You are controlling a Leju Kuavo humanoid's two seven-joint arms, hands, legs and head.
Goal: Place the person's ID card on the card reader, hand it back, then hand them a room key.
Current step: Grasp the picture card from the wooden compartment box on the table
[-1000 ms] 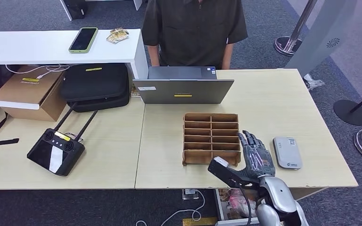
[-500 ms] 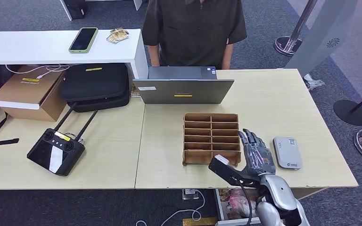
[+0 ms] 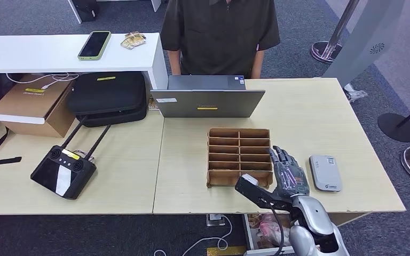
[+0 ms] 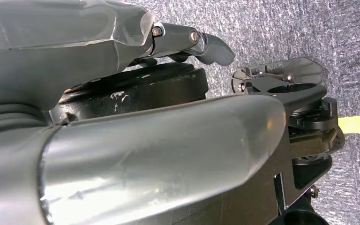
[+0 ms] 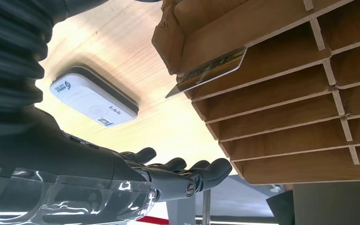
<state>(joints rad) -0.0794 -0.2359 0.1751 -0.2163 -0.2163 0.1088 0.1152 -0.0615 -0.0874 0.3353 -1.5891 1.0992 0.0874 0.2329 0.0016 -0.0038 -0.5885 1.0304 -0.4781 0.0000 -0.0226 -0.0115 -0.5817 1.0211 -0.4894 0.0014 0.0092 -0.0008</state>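
— Where is your right hand, and what is in it?

— My right hand (image 3: pixel 291 178) hovers over the near edge of the desk (image 3: pixel 320 114), between the wooden card rack (image 3: pixel 239 156) and the card reader (image 3: pixel 325 173). The fingers (image 5: pixel 187 174) are stretched out nearly flat, thumb spread toward the rack, and nothing is held in them.

— And your left hand?

— My left hand (image 4: pixel 136 122) hangs low over grey carpet. From its wrist camera the fingers look loosely bent with nothing between them, but the view is so close that I cannot say how far apart they are.

— Where is the card reader?

— It is a small white and grey box lying flat near the desk's near right corner, just beside my right hand, with bare desk between them.

— And a card?

— One card (image 5: pixel 206 72) sits in the rack, in an end slot on the side facing the reader, its corner poking past the rack's wall. I cannot tell whether it is a room key or an ID.

— What lies farther off?

— Behind the rack, a grey laptop (image 3: pixel 207 101) stands at the far edge with its lid toward me, and a person (image 3: pixel 219 34) in a dark shirt stands just beyond it. To the left, a black controller (image 3: pixel 63 170) with two antennas lies on the adjoining table, with a black bag (image 3: pixel 107 96) and a cardboard box (image 3: pixel 29 104) behind it. On the white counter (image 3: pixel 32 56) beyond those rests a green-cased phone (image 3: pixel 94 44).
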